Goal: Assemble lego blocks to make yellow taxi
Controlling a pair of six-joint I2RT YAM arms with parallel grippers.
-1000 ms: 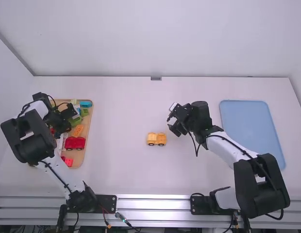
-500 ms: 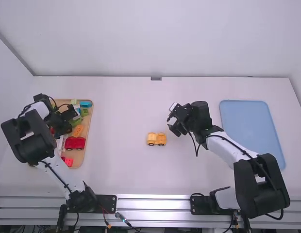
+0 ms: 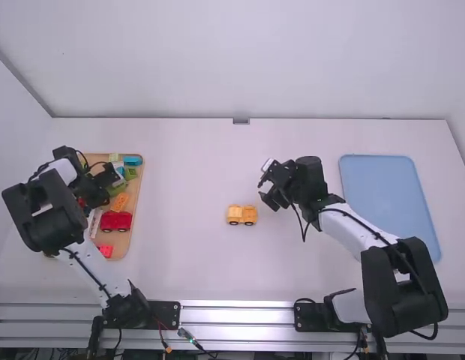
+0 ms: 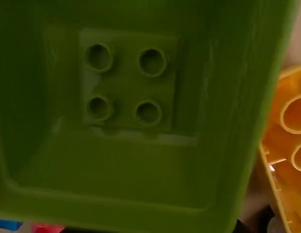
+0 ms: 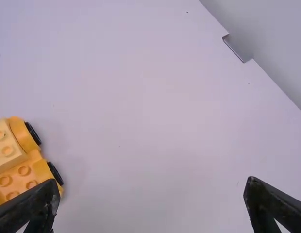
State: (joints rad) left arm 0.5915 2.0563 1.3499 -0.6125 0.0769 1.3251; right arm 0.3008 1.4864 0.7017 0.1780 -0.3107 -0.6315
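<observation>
Toward nine o'clock in the high view, the left arm [image 3: 49, 217] is hiding part of the wooden tray [image 3: 127, 244]. In the left wrist view, the edges are cutting off a green block [image 4: 136, 165] and an orange block [image 4: 279, 138]; the right wrist view's edge is clipping the yellow vehicle [image 5: 14, 158].

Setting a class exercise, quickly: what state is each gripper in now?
Left gripper: at the wooden tray; open or closed cannot be told.
Right gripper: open, holding nothing.
</observation>
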